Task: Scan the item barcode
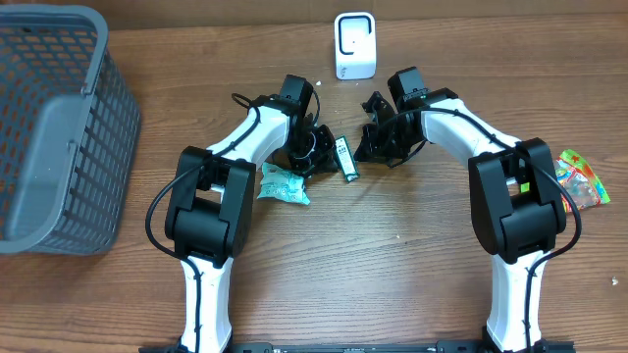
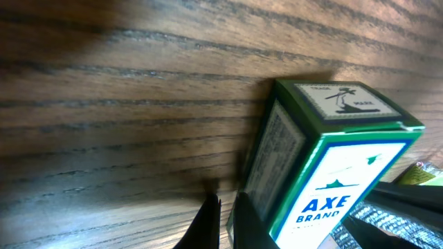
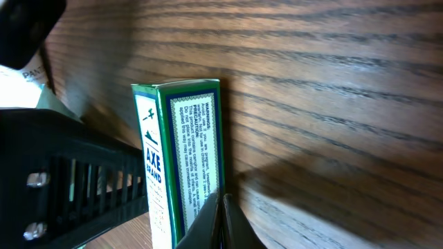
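Box [image 1: 344, 160]: flat between both grippers, long axis alongside their fingers.
Left gripper [image 2: 212, 211]: low, fingers pressed together.
Right gripper [image 3: 221, 211]: low, fingers pressed together.

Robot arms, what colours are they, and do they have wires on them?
Both the left arm and right arm have white shells with chunky black joints and black jaws. Thin black cables loop along them, and the right arm carries a small green mark.

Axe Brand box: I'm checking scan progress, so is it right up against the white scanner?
No, the Axe Brand box lies on the table, clearly apart from the white scanner.
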`<action>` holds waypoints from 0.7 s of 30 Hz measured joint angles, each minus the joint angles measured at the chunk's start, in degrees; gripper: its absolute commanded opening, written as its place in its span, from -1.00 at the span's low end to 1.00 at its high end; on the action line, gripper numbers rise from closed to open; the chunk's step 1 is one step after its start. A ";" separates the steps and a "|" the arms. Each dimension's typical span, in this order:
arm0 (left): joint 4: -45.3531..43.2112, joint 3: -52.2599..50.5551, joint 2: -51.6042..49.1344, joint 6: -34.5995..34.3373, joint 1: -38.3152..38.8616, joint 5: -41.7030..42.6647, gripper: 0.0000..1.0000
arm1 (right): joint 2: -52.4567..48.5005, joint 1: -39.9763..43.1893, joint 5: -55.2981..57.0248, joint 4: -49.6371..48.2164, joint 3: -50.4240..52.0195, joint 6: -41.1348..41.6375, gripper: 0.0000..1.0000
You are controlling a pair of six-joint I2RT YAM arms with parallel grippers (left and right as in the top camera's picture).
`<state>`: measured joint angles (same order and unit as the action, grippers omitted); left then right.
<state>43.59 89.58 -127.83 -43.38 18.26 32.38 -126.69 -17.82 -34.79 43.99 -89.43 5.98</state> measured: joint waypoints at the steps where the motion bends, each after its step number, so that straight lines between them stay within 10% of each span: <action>1: 0.02 0.00 0.00 0.00 0.00 0.00 -0.92 | 0.11 -0.09 0.00 -0.04 0.00 -0.02 -0.92; 21: 1.64 -0.44 0.02 0.00 -3.21 1.88 -0.91 | 5.57 -3.96 -1.77 0.63 0.00 0.68 -0.92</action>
<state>45.23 89.14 -127.81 -43.38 15.05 34.26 -121.12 -21.78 -36.56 44.62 -89.43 6.66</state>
